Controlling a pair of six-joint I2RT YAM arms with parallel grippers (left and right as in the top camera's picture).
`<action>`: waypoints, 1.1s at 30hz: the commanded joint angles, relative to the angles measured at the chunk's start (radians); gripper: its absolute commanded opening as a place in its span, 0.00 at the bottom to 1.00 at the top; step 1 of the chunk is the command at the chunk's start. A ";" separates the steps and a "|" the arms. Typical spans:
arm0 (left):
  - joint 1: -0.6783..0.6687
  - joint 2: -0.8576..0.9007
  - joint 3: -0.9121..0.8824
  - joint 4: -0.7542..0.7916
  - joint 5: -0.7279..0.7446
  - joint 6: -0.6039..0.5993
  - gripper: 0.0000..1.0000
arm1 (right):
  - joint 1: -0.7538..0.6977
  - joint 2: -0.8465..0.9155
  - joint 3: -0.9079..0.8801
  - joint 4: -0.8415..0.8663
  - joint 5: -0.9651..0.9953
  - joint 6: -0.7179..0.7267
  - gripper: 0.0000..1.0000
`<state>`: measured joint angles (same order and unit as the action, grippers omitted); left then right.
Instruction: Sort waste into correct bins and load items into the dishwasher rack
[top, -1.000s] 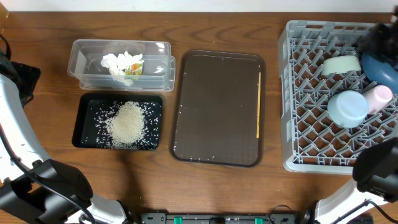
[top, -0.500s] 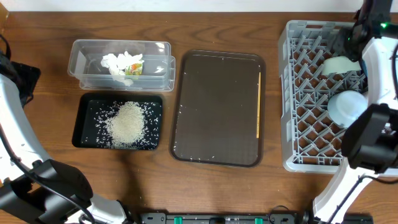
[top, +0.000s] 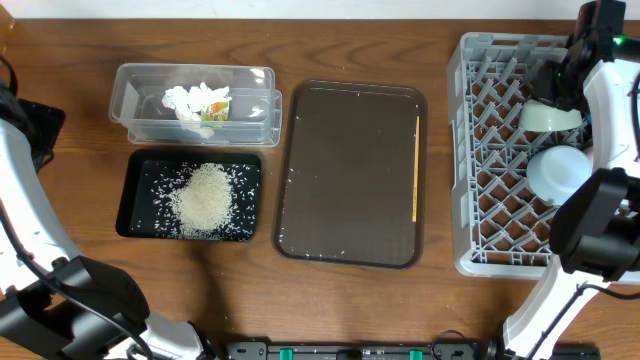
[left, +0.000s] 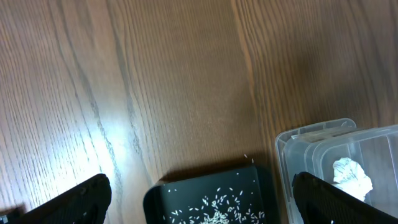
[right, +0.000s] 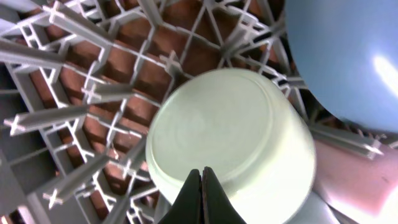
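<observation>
The grey dishwasher rack stands at the right. In it lie the mint green bowl, upside down, and the light blue bowl. My right gripper is shut and empty just above the mint bowl, beside the dark blue plate and the pink cup. The wooden stick lies on the brown tray. Rice sits in the black tray. Tissue is in the clear tub. My left gripper is open above the table left of the black tray.
The brown serving tray lies in the middle between the bins and the rack. The clear tub's corner shows in the left wrist view. My right arm reaches over the rack's right side.
My right arm swung in over the rack and now covers the plate and pink cup from above; its gripper has settled over the mint bowl. The left arm has not moved.
</observation>
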<state>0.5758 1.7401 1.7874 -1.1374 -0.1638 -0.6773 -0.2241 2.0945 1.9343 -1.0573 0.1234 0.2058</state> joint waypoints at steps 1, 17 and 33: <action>0.003 0.005 0.002 -0.003 -0.006 0.002 0.95 | -0.006 -0.048 -0.001 -0.024 0.073 0.030 0.01; 0.004 0.005 0.002 -0.003 -0.006 0.003 0.95 | -0.006 -0.048 -0.001 0.054 0.042 0.037 0.01; 0.004 0.005 0.002 -0.003 -0.006 0.003 0.95 | -0.013 0.031 -0.001 0.038 0.011 -0.004 0.01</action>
<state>0.5758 1.7401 1.7874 -1.1374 -0.1635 -0.6773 -0.2245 2.0937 1.9343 -1.0050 0.1310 0.2169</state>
